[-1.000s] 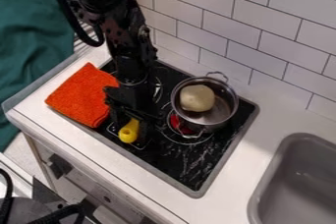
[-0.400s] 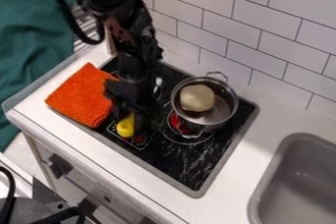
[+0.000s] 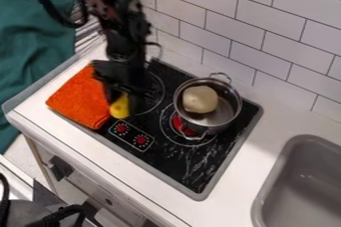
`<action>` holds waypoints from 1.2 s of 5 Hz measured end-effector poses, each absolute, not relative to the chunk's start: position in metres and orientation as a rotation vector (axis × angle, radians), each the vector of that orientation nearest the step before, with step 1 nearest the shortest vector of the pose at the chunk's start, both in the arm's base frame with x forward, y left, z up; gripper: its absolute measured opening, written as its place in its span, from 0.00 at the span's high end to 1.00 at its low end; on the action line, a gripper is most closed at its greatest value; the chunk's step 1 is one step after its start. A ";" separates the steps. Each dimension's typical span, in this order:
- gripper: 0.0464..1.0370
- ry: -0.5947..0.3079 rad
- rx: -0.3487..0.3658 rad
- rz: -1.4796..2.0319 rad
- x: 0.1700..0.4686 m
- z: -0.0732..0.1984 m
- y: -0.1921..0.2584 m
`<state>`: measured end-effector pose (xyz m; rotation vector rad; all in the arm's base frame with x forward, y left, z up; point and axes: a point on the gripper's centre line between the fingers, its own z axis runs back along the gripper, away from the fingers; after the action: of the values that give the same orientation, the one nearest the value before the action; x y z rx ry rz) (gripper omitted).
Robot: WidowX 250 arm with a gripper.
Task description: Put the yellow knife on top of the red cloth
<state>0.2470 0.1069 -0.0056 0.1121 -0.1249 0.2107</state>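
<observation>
As I look past the grey sink at lower right, the yellow knife, left of centre, is held in the black gripper by the red cloth's right edge; white tiles line the upper right.

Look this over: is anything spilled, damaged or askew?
White streaks mar the black stove below the pot; smears or scratches, I can't tell. The pot also sits off-centre on its ring.

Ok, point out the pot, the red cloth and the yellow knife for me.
Pot (image 3: 229, 102): camera view, on its inner wall.
Red cloth (image 3: 75, 100): camera view, on its top.
Yellow knife (image 3: 119, 108): camera view, on its handle.
</observation>
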 end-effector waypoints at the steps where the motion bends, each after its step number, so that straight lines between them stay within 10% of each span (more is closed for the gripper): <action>1: 0.59 -0.121 0.111 0.267 0.230 -0.005 0.132; 6: 0.51 -0.178 0.110 0.008 0.210 -0.021 0.173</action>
<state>0.2096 0.1732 -0.0208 0.1101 -0.1778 0.0078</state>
